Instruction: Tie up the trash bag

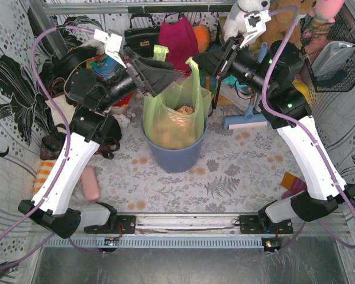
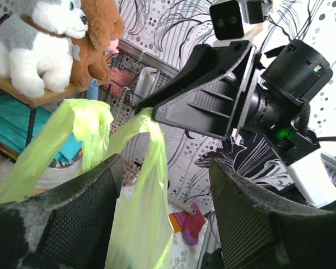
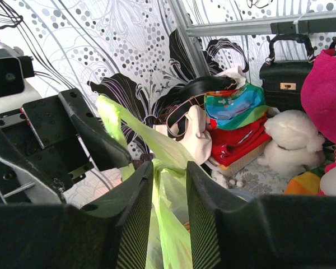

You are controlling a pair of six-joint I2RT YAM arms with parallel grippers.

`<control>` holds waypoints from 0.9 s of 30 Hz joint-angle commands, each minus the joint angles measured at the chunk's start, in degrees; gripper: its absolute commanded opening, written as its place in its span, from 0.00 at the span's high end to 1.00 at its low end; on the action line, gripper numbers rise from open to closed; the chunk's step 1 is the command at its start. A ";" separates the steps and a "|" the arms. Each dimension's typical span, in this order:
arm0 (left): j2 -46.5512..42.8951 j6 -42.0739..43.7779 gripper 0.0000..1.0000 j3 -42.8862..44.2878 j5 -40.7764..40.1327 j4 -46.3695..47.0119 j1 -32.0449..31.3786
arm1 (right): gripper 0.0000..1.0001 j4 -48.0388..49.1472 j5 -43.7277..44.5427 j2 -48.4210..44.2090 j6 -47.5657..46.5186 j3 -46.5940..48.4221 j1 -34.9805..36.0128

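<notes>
The trash bag is thin light-green plastic with tan paper showing through, and it sits in a blue-grey bin at mid-table. Its two handles stand up above the rim. My left gripper hovers over the bag's left side. In the left wrist view this left gripper is wide open, and a handle strip of the bag hangs between the fingers against the left one. My right gripper is at the right handle. Seen from its wrist, the right gripper is narrowly open around a bag strip.
A black handbag, a pink bag and plush toys crowd the back. A blue-white roller brush lies right of the bin. A pink block lies front left. A wire basket hangs at the right.
</notes>
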 commanded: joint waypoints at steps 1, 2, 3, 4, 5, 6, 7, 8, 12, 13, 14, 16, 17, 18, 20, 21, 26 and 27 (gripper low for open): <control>1.92 2.57 0.29 -0.48 -2.24 6.65 -0.53 | 0.70 0.54 -1.69 1.30 -0.13 2.29 0.17; 2.27 2.61 0.29 -0.41 -2.52 7.10 -0.51 | 0.71 0.43 -1.74 1.42 0.05 2.40 0.17; 2.43 2.77 0.29 -0.46 -2.80 7.49 -0.56 | 0.73 0.29 -1.80 1.56 0.10 2.55 0.16; 2.53 3.05 0.29 -0.59 -2.98 8.30 -0.62 | 0.75 0.25 -1.78 1.60 0.19 2.64 0.16; 2.62 3.35 0.29 -0.98 -3.18 9.02 -0.60 | 0.80 0.22 -1.74 1.61 0.22 2.67 0.16; 2.63 3.73 0.29 -1.34 -3.48 9.70 -0.61 | 0.86 0.16 -1.80 1.61 0.24 2.72 0.16; 2.43 4.30 0.29 -1.79 -3.82 10.36 -0.65 | 0.93 0.16 -1.96 1.59 0.43 2.81 0.22; 2.20 4.87 0.29 -2.60 -4.23 11.37 -0.67 | 0.99 0.28 -2.18 1.54 0.59 2.77 0.21; 1.08 5.72 0.27 -6.82 -3.14 20.18 -0.69 | 1.00 1.20 -3.01 1.30 1.42 3.03 0.16; 1.11 5.73 0.27 -7.32 -2.74 21.96 -0.69 | 1.00 1.65 -3.17 1.26 1.76 3.08 0.16; 1.32 5.68 0.26 -7.67 -2.25 23.74 -0.75 | 1.00 2.07 -3.33 1.26 2.03 3.17 0.17; 2.16 5.01 0.24 -7.62 -0.99 27.00 -0.69 | 1.00 2.58 -3.63 1.41 2.48 3.81 0.16; 2.79 4.56 0.24 -7.53 -0.47 29.02 -0.74 | 1.00 2.76 -3.78 1.50 2.72 4.11 0.16; 3.62 4.10 0.23 -7.44 -0.02 30.44 -0.96 | 1.00 2.99 -3.96 1.50 2.89 4.26 0.18; 4.78 3.80 0.22 -7.11 0.79 32.54 -1.25 | 1.00 3.47 -4.02 1.45 3.20 4.19 0.16; 5.35 3.75 0.22 -6.92 0.94 33.31 -1.49 | 1.00 3.87 -4.02 1.33 3.37 3.91 0.22; 7.82 3.28 0.22 -5.66 2.36 35.82 -2.58 | 1.00 4.50 -4.43 1.13 3.81 3.94 0.16; 8.25 3.60 0.22 -5.40 2.18 35.87 -2.73 | 1.00 4.59 -4.62 1.21 3.79 3.92 0.21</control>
